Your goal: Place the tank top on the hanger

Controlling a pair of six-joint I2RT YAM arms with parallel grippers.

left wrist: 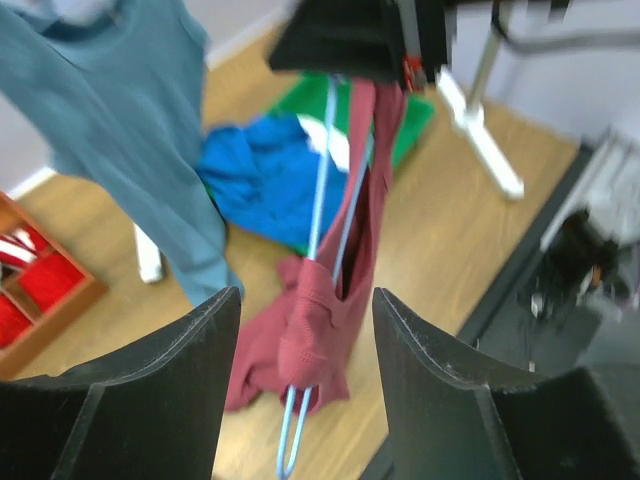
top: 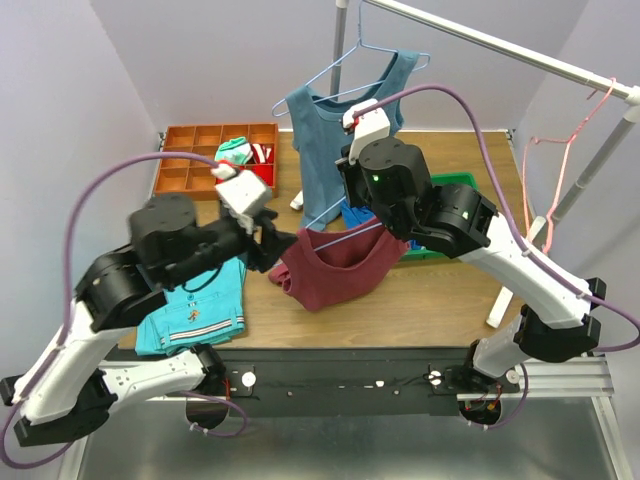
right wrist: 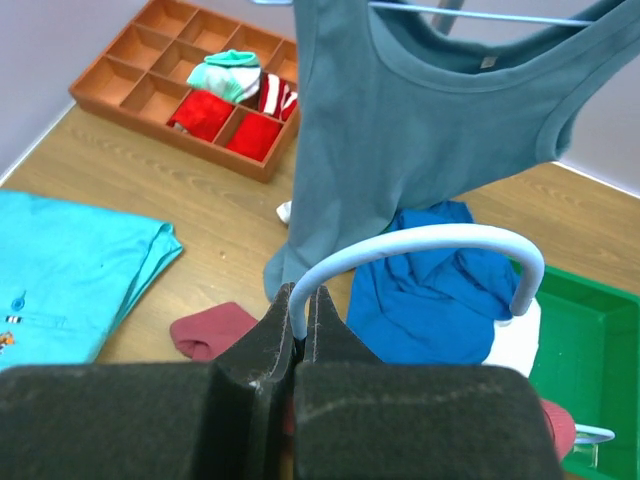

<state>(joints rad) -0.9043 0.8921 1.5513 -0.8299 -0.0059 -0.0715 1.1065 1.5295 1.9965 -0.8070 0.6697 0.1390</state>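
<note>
Right gripper (right wrist: 303, 300) is pressed together on the light-blue hanger (right wrist: 430, 240), pinching its hook, and the maroon tank top (top: 335, 268) hangs off the wire right below it. Left gripper (left wrist: 305, 310) is spread wide, the top's bunched edge just ahead between its fingers. A slate-blue top (right wrist: 420, 130) hangs close behind. Off left, an orange tray (top: 185, 160) holds red and green bits; to the right, a blue garment (right wrist: 440, 290) lies on a green bin (right wrist: 590, 340).

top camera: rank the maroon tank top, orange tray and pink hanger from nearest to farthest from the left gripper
1. maroon tank top, just right of the left gripper
2. orange tray, back left
3. pink hanger, hanging far right
</note>
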